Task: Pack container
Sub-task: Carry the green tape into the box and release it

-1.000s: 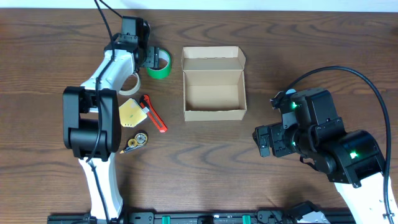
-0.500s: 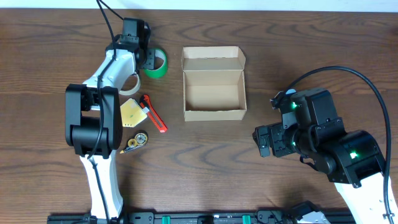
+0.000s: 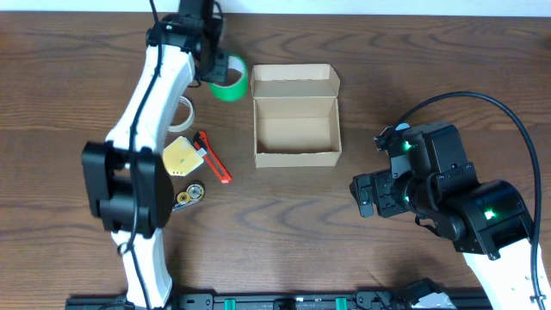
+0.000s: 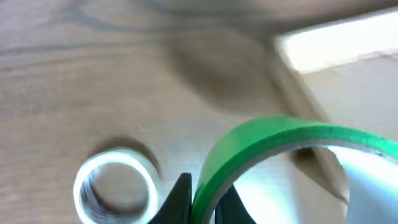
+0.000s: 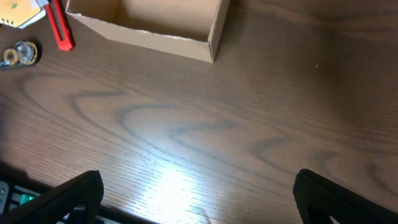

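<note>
The plain tan cardboard container stands upright on the table, its flap lid open.

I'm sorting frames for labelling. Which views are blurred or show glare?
Left wrist view: motion-blurred, the green tape roll and white roll soft, the container washed out. Right wrist view: sharp, with a glare patch on the table. Overhead view: sharp, evenly lit.

The container (its top open) sits on the bench; left of it lie a red cutter and a small round object.
</note>
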You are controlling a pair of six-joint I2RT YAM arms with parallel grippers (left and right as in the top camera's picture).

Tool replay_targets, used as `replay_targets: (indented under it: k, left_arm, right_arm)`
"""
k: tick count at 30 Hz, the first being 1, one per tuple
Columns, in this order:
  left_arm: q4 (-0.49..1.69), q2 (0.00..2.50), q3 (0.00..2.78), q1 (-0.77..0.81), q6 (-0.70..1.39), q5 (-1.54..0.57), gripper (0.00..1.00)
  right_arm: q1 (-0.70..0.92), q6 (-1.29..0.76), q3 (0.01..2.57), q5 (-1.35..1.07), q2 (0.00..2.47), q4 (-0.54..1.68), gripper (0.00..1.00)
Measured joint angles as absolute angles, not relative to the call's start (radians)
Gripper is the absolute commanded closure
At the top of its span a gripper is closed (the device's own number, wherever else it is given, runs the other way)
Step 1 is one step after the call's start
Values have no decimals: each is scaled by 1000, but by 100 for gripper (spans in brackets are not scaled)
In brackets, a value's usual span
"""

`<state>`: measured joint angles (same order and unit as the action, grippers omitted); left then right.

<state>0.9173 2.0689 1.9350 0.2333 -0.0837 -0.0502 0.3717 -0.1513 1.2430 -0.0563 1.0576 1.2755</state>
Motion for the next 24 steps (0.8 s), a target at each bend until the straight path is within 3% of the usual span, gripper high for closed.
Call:
replay_targets:
  k: [12, 24]
  left_arm:
    - [1095, 1963, 1948, 443, -87, -79, 94]
    - [917, 1964, 1720, 536, -86, -64, 95]
  right_arm:
    - [372, -151, 1243, -56, 1058, 1275, 1]
    - [372, -151, 1243, -56, 1058, 1275, 1]
